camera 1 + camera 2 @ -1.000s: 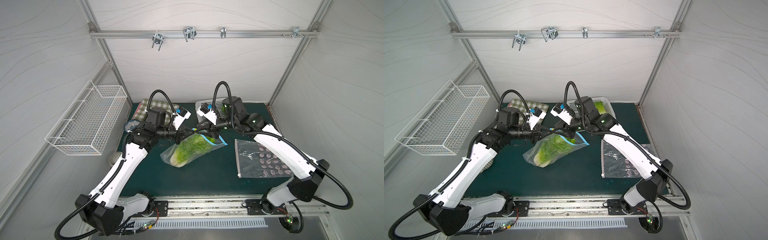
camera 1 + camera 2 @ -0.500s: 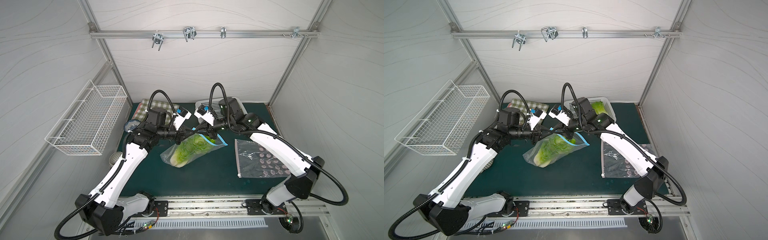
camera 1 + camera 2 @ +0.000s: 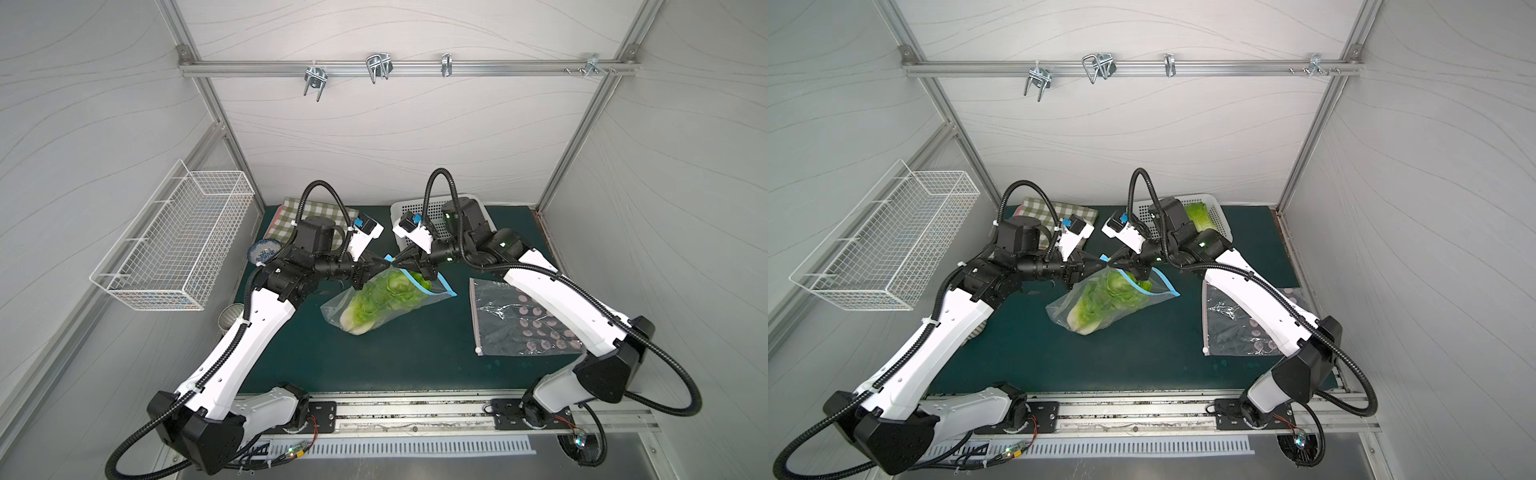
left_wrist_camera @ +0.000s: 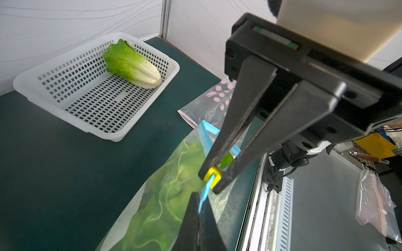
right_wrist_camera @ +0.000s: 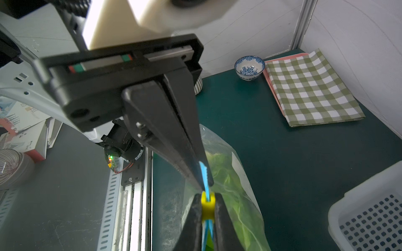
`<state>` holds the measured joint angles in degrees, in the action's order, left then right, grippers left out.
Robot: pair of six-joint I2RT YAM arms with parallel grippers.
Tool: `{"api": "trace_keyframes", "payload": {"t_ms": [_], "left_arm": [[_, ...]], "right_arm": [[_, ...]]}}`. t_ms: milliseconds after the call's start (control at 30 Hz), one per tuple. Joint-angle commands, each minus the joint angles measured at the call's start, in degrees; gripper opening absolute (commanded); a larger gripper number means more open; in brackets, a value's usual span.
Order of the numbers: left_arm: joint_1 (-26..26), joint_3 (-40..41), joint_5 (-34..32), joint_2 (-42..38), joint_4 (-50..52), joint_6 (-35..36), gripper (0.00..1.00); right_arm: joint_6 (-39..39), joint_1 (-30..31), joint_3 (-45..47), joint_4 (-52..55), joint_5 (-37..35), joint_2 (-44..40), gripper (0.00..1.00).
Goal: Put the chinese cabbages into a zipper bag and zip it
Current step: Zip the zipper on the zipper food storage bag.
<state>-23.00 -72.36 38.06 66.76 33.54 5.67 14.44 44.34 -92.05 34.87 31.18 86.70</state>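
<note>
**Chinese cabbages, bagged:** crinkled green leaves with pale stalk bases [image 3: 376, 301], inside a clear plastic zipper bag [image 3: 334, 309] at the middle of the dark green tabletop [image 3: 395, 365]. The stalk ends point toward the bag's closed bottom. The number of heads inside cannot be told.

**Chinese cabbage, loose:** one head [image 4: 132, 65] lying in a white perforated plastic basket [image 4: 117, 137] at the far edge of the tabletop.

**Bag mouth:** a blue zip strip [image 3: 441, 283], held up off the tabletop, with a small yellow slider [image 4: 214, 173] riding on it.

**Left gripper [image 5: 205, 182]:** jaws together, pinching the blue zip strip just beside the slider.

**Right gripper [image 4: 211, 181]:** jaws clamped on the yellow slider, tip to tip with the left gripper.

**Second clear bag, printed with pink dots [image 3: 519, 324]:** flat on the tabletop, partly under the right arm.

**Green-and-white checked cloth [image 5: 309, 91]:** folded in the far corner, with a blue-and-white patterned bowl [image 5: 249, 67] just beside it.

**White wire basket [image 3: 178, 241]:** mounted on the side wall.
</note>
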Motion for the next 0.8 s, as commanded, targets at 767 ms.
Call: {"api": "trace_keyframes", "payload": {"t_ms": [767], "left_arm": [[5.78,3.10,-23.44,-7.08,-6.26,-3.57,0.00]], "right_arm": [[0.54,-11.52,15.67,3.62,-10.71,-11.94,0.00]]}}
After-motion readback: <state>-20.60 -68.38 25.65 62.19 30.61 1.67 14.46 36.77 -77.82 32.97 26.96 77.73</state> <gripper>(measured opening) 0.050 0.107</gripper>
